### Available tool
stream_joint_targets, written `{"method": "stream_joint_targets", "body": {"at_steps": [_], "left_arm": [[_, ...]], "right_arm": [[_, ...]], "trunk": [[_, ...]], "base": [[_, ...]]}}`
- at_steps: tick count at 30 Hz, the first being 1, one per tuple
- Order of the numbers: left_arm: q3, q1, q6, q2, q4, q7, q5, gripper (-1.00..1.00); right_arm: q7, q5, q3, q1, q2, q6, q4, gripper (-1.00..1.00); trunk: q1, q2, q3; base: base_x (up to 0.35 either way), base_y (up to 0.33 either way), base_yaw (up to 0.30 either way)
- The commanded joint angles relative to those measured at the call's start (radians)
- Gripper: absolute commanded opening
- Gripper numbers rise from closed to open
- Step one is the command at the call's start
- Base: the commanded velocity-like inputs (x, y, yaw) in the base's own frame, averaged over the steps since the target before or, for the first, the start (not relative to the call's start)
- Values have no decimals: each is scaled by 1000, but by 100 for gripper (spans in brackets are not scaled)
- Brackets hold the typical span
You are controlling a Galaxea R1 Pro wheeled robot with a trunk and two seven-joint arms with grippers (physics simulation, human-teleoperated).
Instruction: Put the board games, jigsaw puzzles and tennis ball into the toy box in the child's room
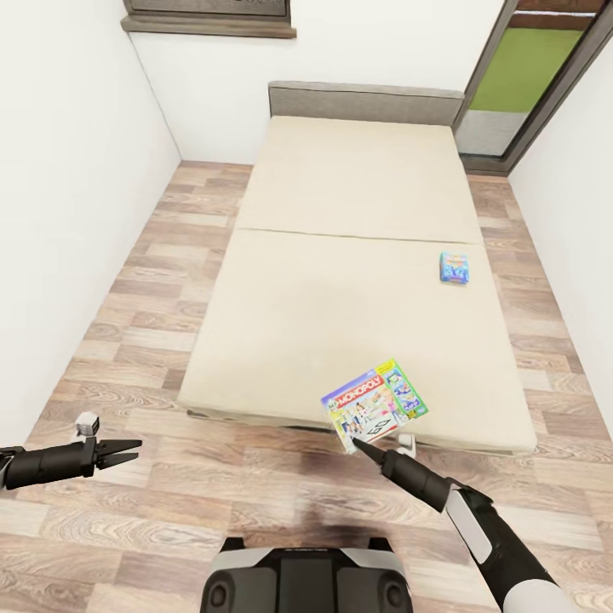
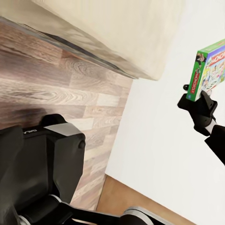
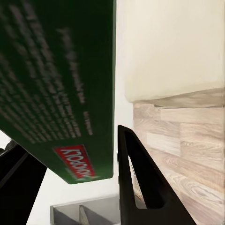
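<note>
My right gripper is shut on a corner of a green-edged Monopoly board game, held tilted over the near edge of the bed. Seen from the left wrist, the same board game stands on edge above the right gripper. The right wrist view has the box's dark green underside between the black fingers. A small light blue board game lies flat near the right side of the beige mattress. Over the floor at the left, my left gripper is open with nothing in it.
The bed has a grey headboard against the far wall. White walls close in on both sides, with strips of wood-plank floor between them and the bed. A glazed door with a green pane is at the far right. My base stands at the foot.
</note>
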Motion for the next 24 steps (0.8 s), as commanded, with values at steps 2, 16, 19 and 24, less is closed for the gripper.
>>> {"method": "stream_joint_targets", "body": {"at_steps": [2,16,19,24], "left_arm": [[1,0,10,-1,0,-4,-2,100],[0,0,10,-6,0,-4,-2,100],[0,0,11,-7,0,-4,-2,100],[0,0,12,-7,0,-4,-2,100]], "right_arm": [[2,-6,-3,0,-4,10,0,-100],[4,-6,-10,1,-13,10,0,-100],[4,-6,-10,1,-13,10,0,-100],[4,-6,-10,1,-13,10,0,-100]], "trunk": [[1,-1,2],[1,-1,25],[1,-1,30],[1,-1,39]], "base": [[0,0,74],[0,0,72],[0,0,72],[0,0,72]]}}
